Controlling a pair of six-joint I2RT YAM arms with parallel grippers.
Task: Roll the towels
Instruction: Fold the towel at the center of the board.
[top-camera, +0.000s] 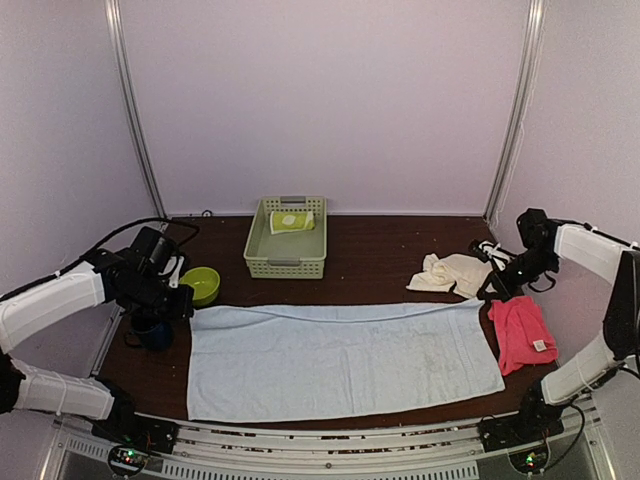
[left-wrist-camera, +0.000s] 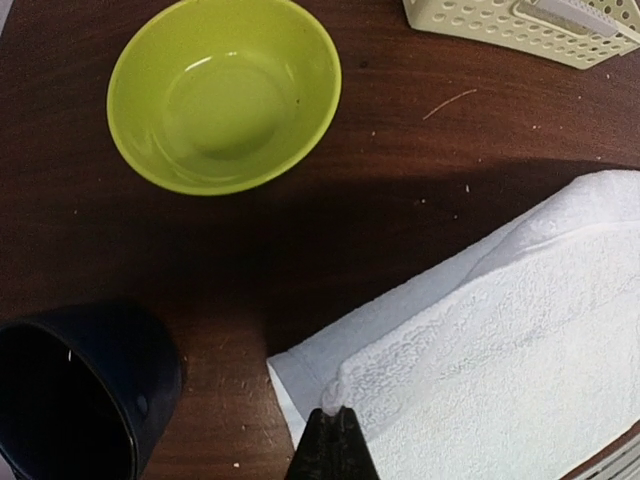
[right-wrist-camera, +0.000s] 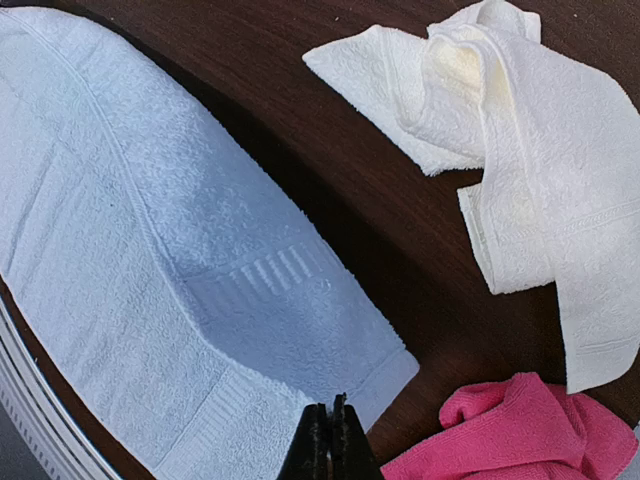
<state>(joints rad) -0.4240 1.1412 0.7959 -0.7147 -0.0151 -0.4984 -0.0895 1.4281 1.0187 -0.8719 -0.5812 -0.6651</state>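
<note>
The large light blue towel (top-camera: 340, 355) lies spread across the front of the table. My left gripper (top-camera: 185, 305) is shut at its far left corner. In the left wrist view the gripper (left-wrist-camera: 330, 422) pinches the corner of the towel's upper layer (left-wrist-camera: 500, 340). At the far right corner my right gripper (top-camera: 492, 290) is shut too. The right wrist view shows that gripper (right-wrist-camera: 333, 412) closed on the edge of a raised fold of the blue towel (right-wrist-camera: 150, 250). A crumpled cream-white towel (top-camera: 450, 272) (right-wrist-camera: 520, 150) and a hot pink towel (top-camera: 522, 333) (right-wrist-camera: 510, 430) lie at the right.
A green plastic basket (top-camera: 287, 237) (left-wrist-camera: 520, 30) at the back centre holds a lime-green towel (top-camera: 292, 221). A green bowl (top-camera: 200, 284) (left-wrist-camera: 225, 95) and a dark cup (top-camera: 155, 332) (left-wrist-camera: 70, 395) stand by the left gripper. The walls stand close on both sides.
</note>
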